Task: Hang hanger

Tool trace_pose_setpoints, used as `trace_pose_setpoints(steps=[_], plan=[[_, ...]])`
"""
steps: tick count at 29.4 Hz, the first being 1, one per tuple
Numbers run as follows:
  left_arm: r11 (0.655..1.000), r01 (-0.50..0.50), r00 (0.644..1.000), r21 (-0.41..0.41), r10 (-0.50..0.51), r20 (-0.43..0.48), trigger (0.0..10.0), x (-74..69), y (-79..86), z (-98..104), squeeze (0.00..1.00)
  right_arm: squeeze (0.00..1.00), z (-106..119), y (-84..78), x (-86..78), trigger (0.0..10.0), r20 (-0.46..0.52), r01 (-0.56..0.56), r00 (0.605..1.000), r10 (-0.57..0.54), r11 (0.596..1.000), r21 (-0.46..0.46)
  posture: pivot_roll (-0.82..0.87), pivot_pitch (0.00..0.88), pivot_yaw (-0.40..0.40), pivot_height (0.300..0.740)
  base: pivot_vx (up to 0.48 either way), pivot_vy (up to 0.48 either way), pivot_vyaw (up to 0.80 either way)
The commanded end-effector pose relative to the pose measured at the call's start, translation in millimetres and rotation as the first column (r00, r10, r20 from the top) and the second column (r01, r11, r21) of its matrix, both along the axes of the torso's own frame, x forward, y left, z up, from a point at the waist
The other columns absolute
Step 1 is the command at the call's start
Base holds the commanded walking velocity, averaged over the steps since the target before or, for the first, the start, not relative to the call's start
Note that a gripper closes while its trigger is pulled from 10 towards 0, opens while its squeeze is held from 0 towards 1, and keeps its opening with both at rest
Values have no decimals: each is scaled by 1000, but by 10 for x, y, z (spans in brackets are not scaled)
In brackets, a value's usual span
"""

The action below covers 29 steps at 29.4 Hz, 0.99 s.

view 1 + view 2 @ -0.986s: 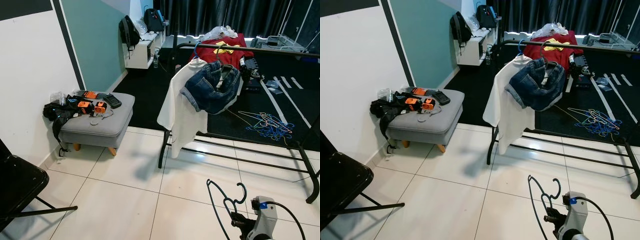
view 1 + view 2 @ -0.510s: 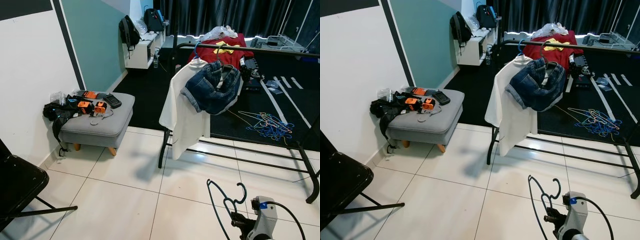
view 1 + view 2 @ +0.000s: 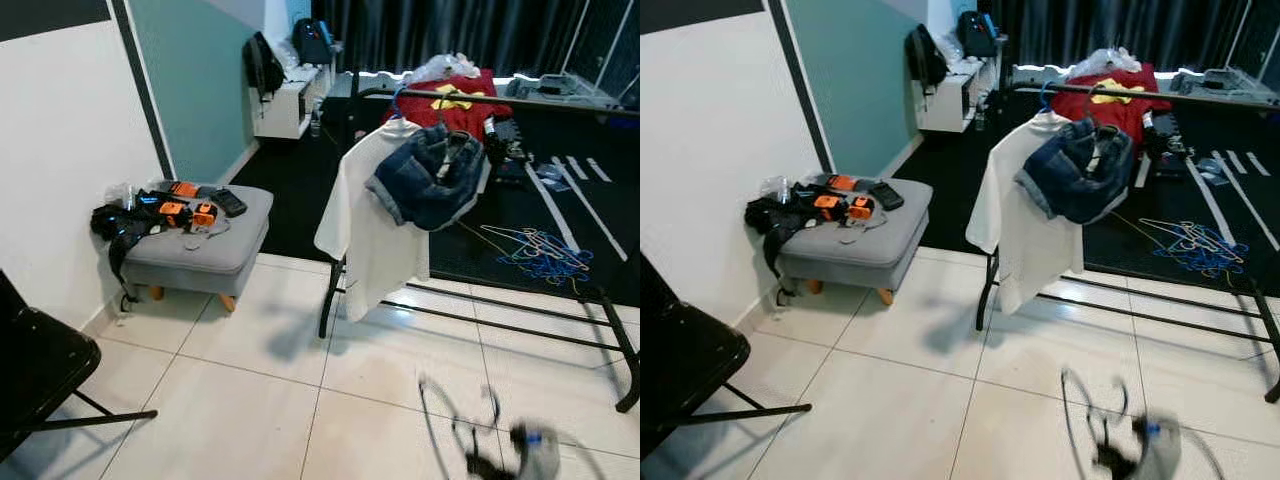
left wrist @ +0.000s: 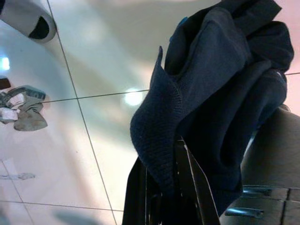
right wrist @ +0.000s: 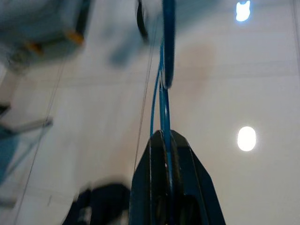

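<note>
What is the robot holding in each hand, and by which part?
Right hand: thin blue wire hanger, pinched on its wire. Left hand: dark navy knitted garment, gripped by a bunched fold.

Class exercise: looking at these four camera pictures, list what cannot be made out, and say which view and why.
- Right pincer and its blue hanger: smeared by motion blur in both eye views.
- Dark blue garment in the left pincer: bunched, its type unreadable in the left wrist view.
- Hanger pile on the dark floor: too small to count.
</note>
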<state>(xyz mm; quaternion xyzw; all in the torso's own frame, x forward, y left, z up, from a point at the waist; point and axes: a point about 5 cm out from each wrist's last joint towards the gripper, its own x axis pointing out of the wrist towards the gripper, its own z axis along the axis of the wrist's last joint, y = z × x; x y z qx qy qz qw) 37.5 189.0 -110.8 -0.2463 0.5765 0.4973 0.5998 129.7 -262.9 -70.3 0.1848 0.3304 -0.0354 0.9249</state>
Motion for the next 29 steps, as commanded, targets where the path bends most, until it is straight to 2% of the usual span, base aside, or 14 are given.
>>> trace_pose_setpoints(steps=[1,29], plan=[[727,538,196,427,-601,775,10000,863,307,731,0,0,-10,10,-20,10000,11,9,1000,-9,1000,7,-64,0,0,740,0,0,0],[724,540,189,429,-602,776,10000,858,267,769,0,0,-35,33,-39,10000,20,14,1000,-14,1000,23,-71,0,13,740,0,0,0]])
